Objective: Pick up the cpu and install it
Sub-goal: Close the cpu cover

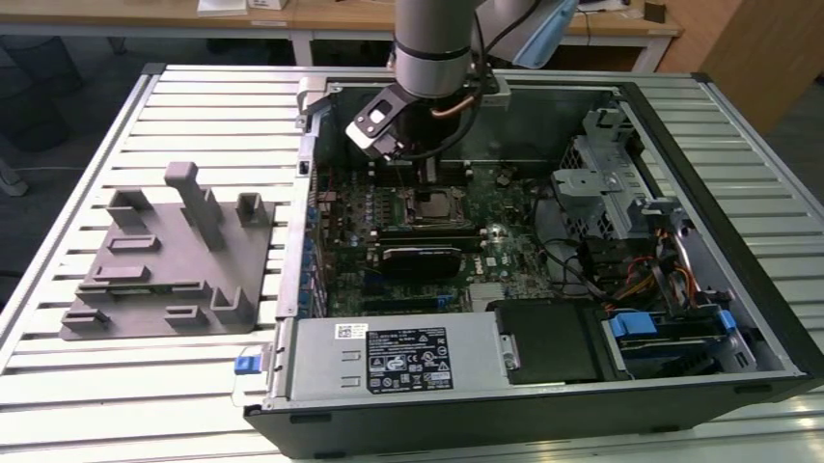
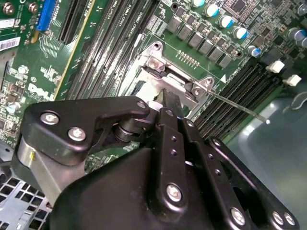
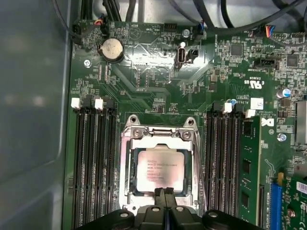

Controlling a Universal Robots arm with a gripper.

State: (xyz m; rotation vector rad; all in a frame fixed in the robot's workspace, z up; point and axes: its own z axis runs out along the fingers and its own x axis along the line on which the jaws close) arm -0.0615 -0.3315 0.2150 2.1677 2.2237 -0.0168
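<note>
Exterior view: the black metal gripper [image 1: 430, 176] is lowered inside the open black computer case [image 1: 541, 429].
Second wrist view: its fingers [image 2: 171, 103] are pressed together.
First wrist view: the pale silver square cpu [image 3: 159, 169] is seated flat in the silver metal socket frame [image 3: 127, 167], with one edge just beneath the fingertips.

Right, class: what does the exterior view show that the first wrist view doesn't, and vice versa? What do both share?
Exterior view: the grey fixture beside the open computer case, plus the power supply. First wrist view: the cpu lying in its socket, a coin battery, the end effector shut at the cpu's edge. Both: the green motherboard.
</note>
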